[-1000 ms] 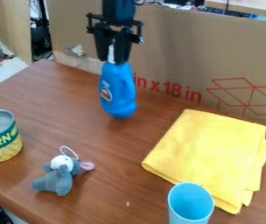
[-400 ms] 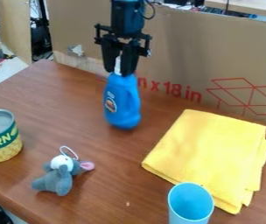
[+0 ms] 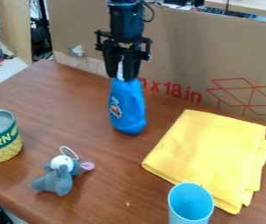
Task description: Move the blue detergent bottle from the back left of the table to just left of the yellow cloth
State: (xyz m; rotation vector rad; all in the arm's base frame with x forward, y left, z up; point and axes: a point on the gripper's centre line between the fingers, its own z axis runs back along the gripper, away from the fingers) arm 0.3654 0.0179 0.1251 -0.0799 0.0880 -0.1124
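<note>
"Camera view: what does your gripper [image 3: 122, 75] have?"

"You have it clamped on the white top [image 3: 120, 70] of a blue bottle [image 3: 127, 107], with one finger on each side. The bottle hangs nearly upright under it, leaning a little."

"And where is the bottle over your table [image 3: 82, 105]?"

"Toward the back, left of the folded yellow cloth [image 3: 208, 151] as you look at it, and apart from it. You can't tell from this angle whether its base touches the wood."

"What lies nearer to you?"

"At the left edge you see a can [image 3: 1, 142] with a green and yellow label, standing upright. Between the can and the cloth, you find a grey plush toy [image 3: 56, 180] with a white loop [image 3: 70, 151] and a pink ear [image 3: 87, 166]. At the bottom, a light blue cup [image 3: 185, 214] stands open end up beside the cloth's near edge; you can't tell if they touch."

"And behind your bottle?"

"You have a cardboard panel [image 3: 185, 48] with red line drawings along the table's far side."
</note>
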